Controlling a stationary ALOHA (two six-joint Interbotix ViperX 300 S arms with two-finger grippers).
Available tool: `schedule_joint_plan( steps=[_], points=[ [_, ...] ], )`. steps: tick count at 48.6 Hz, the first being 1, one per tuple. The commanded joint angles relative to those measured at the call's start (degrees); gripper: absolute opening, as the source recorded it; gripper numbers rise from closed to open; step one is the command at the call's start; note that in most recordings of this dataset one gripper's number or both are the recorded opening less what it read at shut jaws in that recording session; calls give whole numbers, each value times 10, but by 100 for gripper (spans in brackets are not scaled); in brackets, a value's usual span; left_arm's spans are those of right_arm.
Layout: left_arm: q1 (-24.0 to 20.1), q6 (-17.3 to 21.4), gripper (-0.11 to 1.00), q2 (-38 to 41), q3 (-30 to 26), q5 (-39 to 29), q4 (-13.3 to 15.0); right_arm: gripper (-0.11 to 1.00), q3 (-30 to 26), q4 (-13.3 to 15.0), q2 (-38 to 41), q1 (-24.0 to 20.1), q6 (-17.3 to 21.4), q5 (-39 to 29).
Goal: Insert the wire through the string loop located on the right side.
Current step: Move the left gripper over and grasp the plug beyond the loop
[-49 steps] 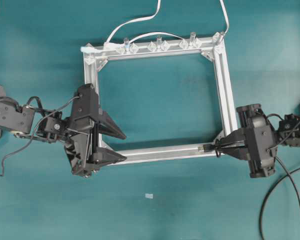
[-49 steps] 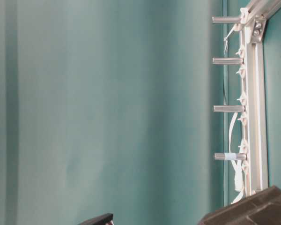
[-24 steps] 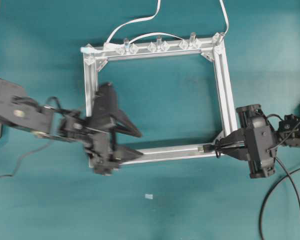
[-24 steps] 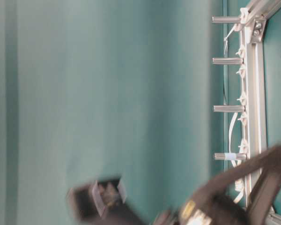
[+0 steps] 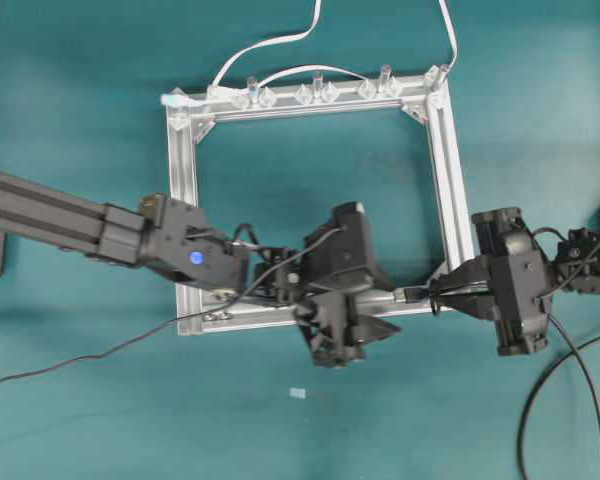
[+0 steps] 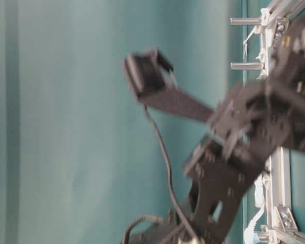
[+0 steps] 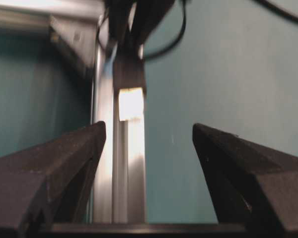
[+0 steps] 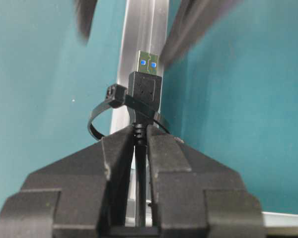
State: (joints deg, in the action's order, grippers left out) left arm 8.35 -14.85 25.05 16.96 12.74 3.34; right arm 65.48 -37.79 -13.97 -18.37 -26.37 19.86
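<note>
My right end effector point(image 8: 140, 144) is clamped on the wire point(image 8: 140, 163) just behind its plug point(image 8: 145, 85). The plug pokes forward through the string loop point(image 8: 100, 115), which wraps around the plug's black body, at the right end of the frame's point(image 5: 185, 180) near bar, toward the right edge of the worktop point(image 5: 70, 80). My left end effector point(image 5: 363, 322) stands wide, holding nothing, over the middle of that same near bar, its fingers point(image 7: 54, 163) pointing at the plug's metal tip point(image 7: 130, 104), close to it but apart. White cables point(image 5: 270, 45) trail off the frame's far bar.
</note>
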Motion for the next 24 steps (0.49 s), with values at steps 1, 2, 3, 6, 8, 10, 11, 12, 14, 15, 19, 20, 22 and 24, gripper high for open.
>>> schedule_joint_plan(
  steps=[1,2,3,6,8,10,11,12,14,15,19,20,22,24],
  points=[
    [-10,11,75,2,-34,2,-2,11,-4,1,-4,1,-2,7],
    [-11,11,75,4,-39,2,-3,11,-4,2,-4,1,-2,7],
    [-11,11,75,6,-41,1,-3,11,-4,1,-4,1,-1,6],
    [-15,12,75,11,-47,2,-2,11,-4,1,-4,1,-1,6],
    [-18,12,75,11,-49,2,-2,11,-4,1,-4,1,-1,6],
    [-19,12,75,11,-51,2,-2,11,-4,2,-4,1,-1,6],
    [-20,12,75,11,-52,2,-2,11,-3,2,-4,1,-1,6],
    [-21,12,75,11,-53,2,-2,11,-3,1,-4,1,-1,6],
    [-22,12,74,10,-54,1,-2,11,-3,1,-4,1,-1,6],
    [-21,12,73,10,-54,2,-2,11,-2,2,-4,1,-1,6],
    [-21,11,63,9,-53,0,-3,11,-1,1,-4,1,-1,7],
    [-20,11,59,9,-53,-1,-2,11,-1,1,-4,1,-1,7],
    [-19,11,46,9,-53,-3,-2,11,-1,2,-4,1,-1,6],
    [-18,13,33,8,-53,-4,-3,11,0,2,-4,1,-1,7]
  ],
)
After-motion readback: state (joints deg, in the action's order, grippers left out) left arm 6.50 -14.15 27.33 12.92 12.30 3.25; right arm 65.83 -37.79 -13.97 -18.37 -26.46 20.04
